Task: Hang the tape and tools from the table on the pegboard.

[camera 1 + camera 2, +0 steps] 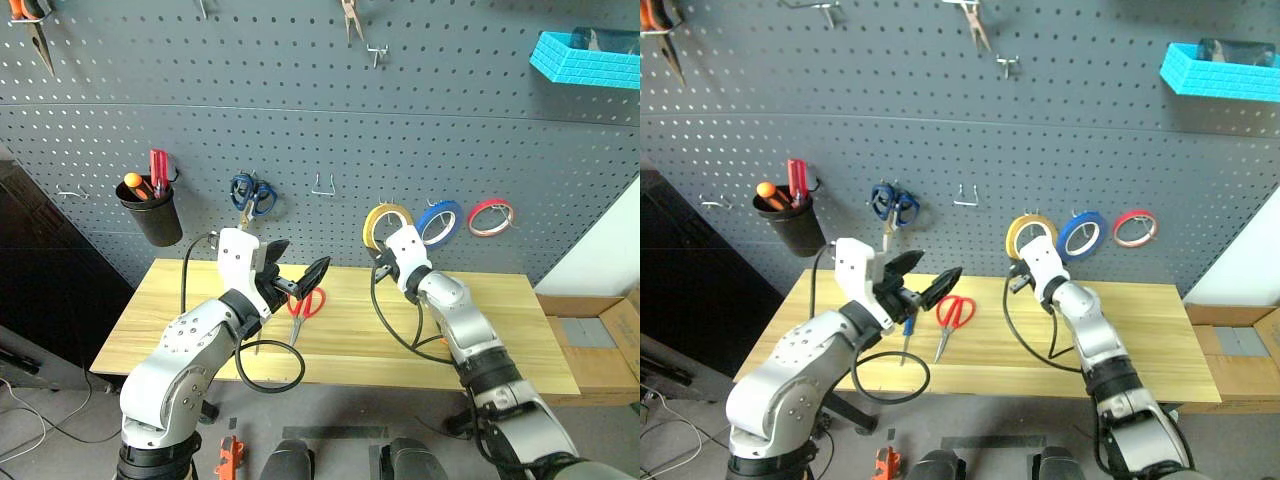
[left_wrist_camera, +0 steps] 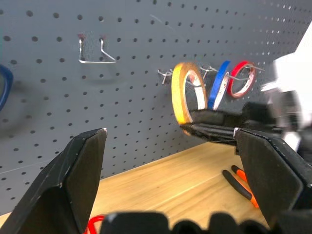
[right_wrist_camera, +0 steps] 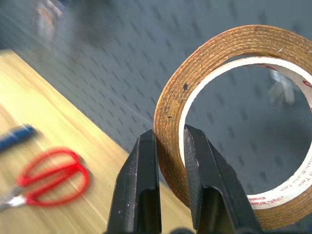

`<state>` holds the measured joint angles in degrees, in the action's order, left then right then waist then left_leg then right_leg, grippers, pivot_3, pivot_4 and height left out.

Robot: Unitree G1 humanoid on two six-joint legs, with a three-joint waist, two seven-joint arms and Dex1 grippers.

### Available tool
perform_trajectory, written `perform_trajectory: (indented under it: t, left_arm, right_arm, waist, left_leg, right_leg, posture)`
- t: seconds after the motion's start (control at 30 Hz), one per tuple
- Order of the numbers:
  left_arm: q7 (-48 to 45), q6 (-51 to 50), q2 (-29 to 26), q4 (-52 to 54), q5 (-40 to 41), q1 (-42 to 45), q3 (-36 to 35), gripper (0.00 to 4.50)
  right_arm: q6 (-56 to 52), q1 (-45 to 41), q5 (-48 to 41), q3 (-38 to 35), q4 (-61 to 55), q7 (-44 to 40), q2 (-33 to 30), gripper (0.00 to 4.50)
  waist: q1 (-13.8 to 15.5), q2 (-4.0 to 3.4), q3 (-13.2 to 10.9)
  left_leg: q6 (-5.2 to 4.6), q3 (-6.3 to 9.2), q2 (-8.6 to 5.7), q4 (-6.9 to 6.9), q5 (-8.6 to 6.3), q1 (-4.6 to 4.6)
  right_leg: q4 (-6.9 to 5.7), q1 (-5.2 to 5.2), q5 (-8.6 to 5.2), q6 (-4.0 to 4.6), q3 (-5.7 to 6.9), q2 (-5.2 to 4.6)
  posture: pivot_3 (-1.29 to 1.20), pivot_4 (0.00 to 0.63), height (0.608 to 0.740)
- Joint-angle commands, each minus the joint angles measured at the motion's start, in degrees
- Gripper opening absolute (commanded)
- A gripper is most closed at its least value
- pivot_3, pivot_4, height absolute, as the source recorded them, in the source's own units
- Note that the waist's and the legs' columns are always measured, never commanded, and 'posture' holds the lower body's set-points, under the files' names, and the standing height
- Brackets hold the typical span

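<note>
We've got the right gripper (image 3: 170, 161) pinched on the yellow tape (image 1: 386, 224) rim mid-frame, light and stiff, left gripper (image 1: 296, 272) spread wide.

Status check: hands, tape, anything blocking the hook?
Right hand shut on yellow tape, roll at pegboard hook. Left hand open, empty. Red scissors, pliers on table. Nothing blocking.
</note>
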<state>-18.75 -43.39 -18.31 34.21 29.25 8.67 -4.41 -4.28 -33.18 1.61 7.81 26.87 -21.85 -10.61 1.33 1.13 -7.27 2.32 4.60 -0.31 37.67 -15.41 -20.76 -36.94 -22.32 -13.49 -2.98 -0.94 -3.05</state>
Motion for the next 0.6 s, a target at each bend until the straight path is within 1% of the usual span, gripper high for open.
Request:
perform_trajectory:
  t: [0.03,0.07,0.1,0.17,0.2,0.33,0.47,0.5,0.53,0.6]
  left_arm:
    - [0.7,0.6,0.4,1.9,0.8,-0.1,-0.2,4.50]
    - [0.9,0.6,0.4,2.1,0.8,-0.2,-0.2,4.50]
    - [1.1,0.5,0.4,2.2,0.9,-0.4,-0.2,4.50]
    - [1.2,0.5,0.5,2.5,1.0,-0.7,-0.2,4.50]
    - [1.3,0.6,0.5,2.5,0.9,-0.9,-0.1,4.50]
    - [1.3,0.4,0.7,2.2,1.2,-0.7,0.1,4.50]
    - [1.0,0.1,0.8,2.2,1.5,-1.0,0.7,4.50]
    - [0.7,0.2,0.6,2.4,1.4,-1.7,1.2,4.50]
    - [0.2,0.4,0.5,2.3,1.3,-2.6,1.8,4.50]
    - [-2.7,2.2,-1.1,1.0,-0.3,-6.1,4.8,4.50]
  right_arm:
    - [2.2,-2.0,-0.5,-2.4,3.8,0.6,-1.1,0.12]
    - [2.5,-2.1,-0.9,-2.6,3.8,0.3,-1.1,0.12]
    - [2.7,-2.0,-1.2,-2.8,3.5,-0.2,-1.1,0.81]
    - [2.9,-1.3,-0.9,-2.6,2.3,-0.4,-1.1,1.24]
    - [2.8,-0.8,-0.8,-2.4,1.7,-0.4,-1.0,1.63]
    - [2.4,2.2,0.0,-1.5,-2.1,-0.4,-0.9,2.87]
    - [-1.3,6.7,0.4,-1.0,-9.4,0.0,-0.9,4.24]
    - [-3.3,8.6,0.0,-0.8,-12.3,-0.7,-1.2,4.47]
    - [-5.7,10.9,-0.8,-0.5,-15.5,-1.8,-1.6,4.47]
    - [-13.6,16.1,-2.5,-0.9,-22.4,-3.2,-2.8,4.47]
  waist:
    - [0.0,0.00,0.0]
    - [0.0,0.00,0.0]
    - [0.0,0.00,0.0]
    - [0.0,-0.01,0.0]
    - [0.0,-0.02,0.0]
    - [0.0,-0.05,0.0]
    - [-0.1,-0.18,-0.1]
    - [-0.1,-0.18,-0.1]
    - [-0.1,-0.20,-0.3]
    - [-0.1,-0.26,-0.5]
  left_leg:
    - [0.00,0.00,0.00,0.00,0.00,0.01]
    - [0.00,0.01,0.00,-0.01,0.00,0.01]
    - [0.00,0.02,0.00,-0.01,0.00,0.01]
    - [0.00,0.01,0.00,-0.01,0.00,0.01]
    - [0.00,0.01,0.00,-0.01,0.00,0.01]
    - [-0.01,0.01,0.01,-0.05,0.00,0.02]
    - [-0.01,0.01,0.01,-0.06,0.00,0.01]
    - [-0.01,0.01,0.01,-0.07,0.00,0.01]
    - [-0.01,0.02,0.01,-0.10,0.00,0.01]
    - [-0.01,0.04,0.02,-0.17,-0.01,0.01]
  right_leg:
    - [0.00,0.00,0.00,0.00,0.00,0.00]
    - [-0.01,0.00,0.00,0.00,0.00,0.00]
    - [-0.01,0.01,0.00,0.00,0.01,0.00]
    - [-0.01,0.01,0.00,0.00,0.00,0.00]
    - [-0.01,0.01,0.00,0.00,0.00,0.00]
    - [-0.01,-0.01,-0.03,0.00,0.00,0.00]
    - [0.00,-0.02,-0.08,-0.05,-0.01,0.00]
    - [0.00,-0.02,-0.16,-0.11,0.00,0.00]
    - [0.00,-0.02,-0.24,-0.16,0.01,0.00]
    - [0.04,-0.02,-0.42,0.07,0.01,-0.01]
  posture:
    - [0.13,0.061,0.740]
    - [0.13,0.062,0.740]
    - [0.14,0.064,0.740]
    - [0.13,0.070,0.740]
    - [0.13,0.071,0.740]
    - [0.12,0.082,0.740]
    - [0.11,0.096,0.740]
    - [0.11,0.115,0.740]
    - [0.11,0.123,0.740]
    - [0.10,0.148,0.740]
